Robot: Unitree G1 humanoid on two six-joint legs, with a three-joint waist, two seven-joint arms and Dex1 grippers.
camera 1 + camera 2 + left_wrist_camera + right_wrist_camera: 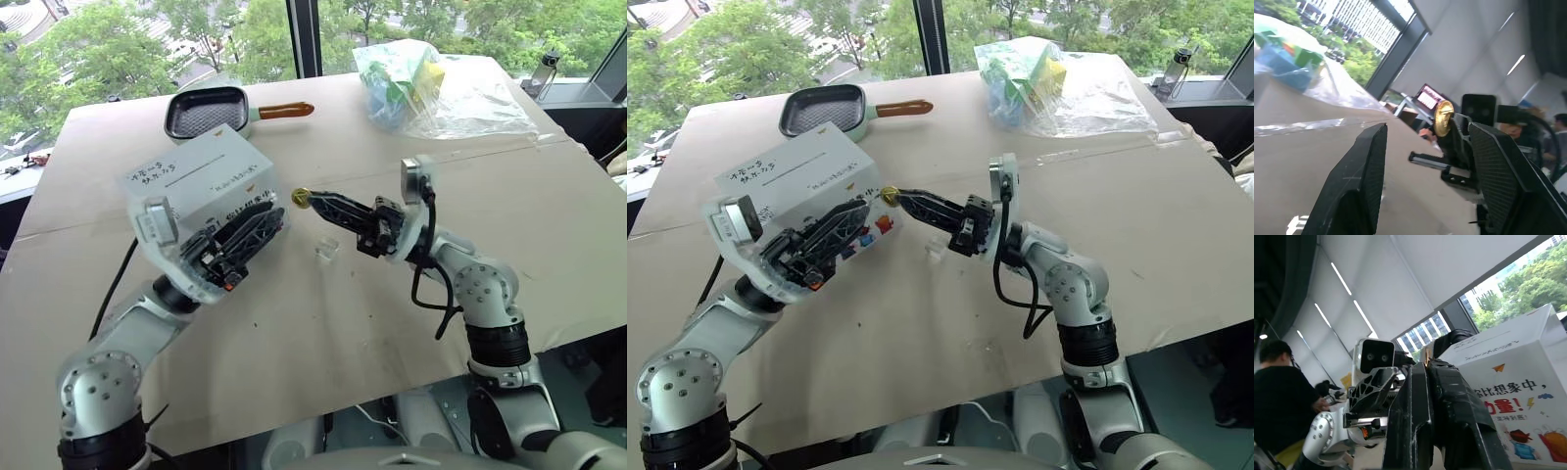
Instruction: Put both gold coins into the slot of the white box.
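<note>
Coin (301, 197) sits pinched at the tip of my right pincer (306, 199), whose fingers are closed on it, raised off the table (549, 215). Just past that tip is the white box (201, 176), with my left pincer (257, 227) part open and empty in front of it, the slot (201, 168) facing up. Below my right pincer, a small clear plastic block (326, 249) lies on the table

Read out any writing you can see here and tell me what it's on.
"想象中": black print on the side of the white box.
"量!": red print just below it.
Small black line under that: too small to read.
Black handwriting on the box's slot face: too blurred to read.
Pink screen in the background: unreadable.
</note>
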